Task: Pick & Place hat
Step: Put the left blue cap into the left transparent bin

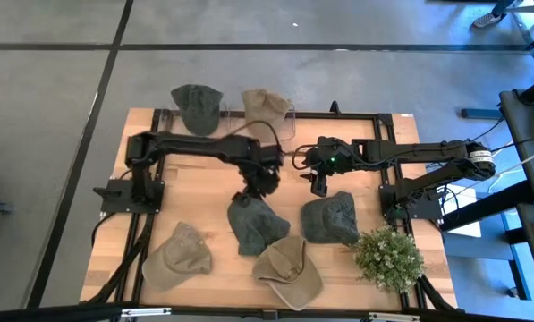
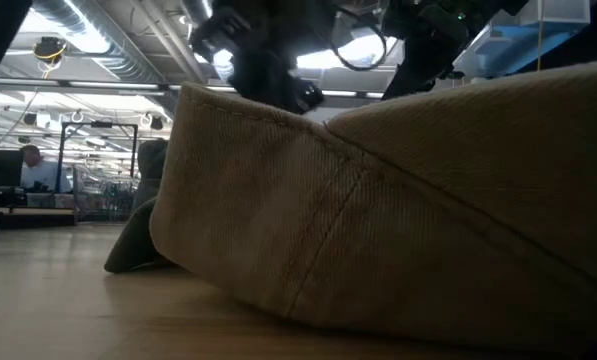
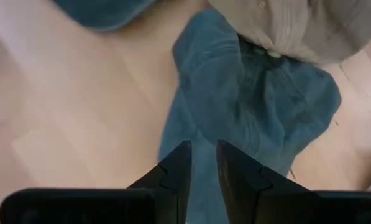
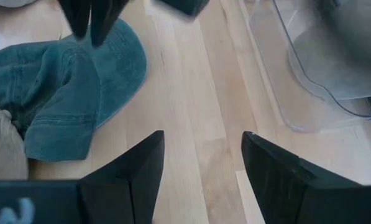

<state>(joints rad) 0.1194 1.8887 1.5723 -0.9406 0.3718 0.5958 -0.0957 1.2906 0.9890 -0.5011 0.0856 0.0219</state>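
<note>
where the left gripper hangs over the middle of the table, its two dark fingers stand narrow, nearly together, just above the brim end of the green hat; whether they pinch the cloth cannot be told. that hat is soft, faded cotton with stitched seams, lying crumpled, and a tan hat overlaps its near edge. the right gripper hovers just beside, over bare pale wood, its fingers spread wide and holding nothing. near it lies a clear plastic piece with rounded corners.

around them, another dark green hat lies by a small bushy plant, a khaki hat lies at the near left, and two more hats sit at the far edge. from table height, the tan corduroy-like hat fills most of the sight, hiding the rest. no writing can be read.
</note>
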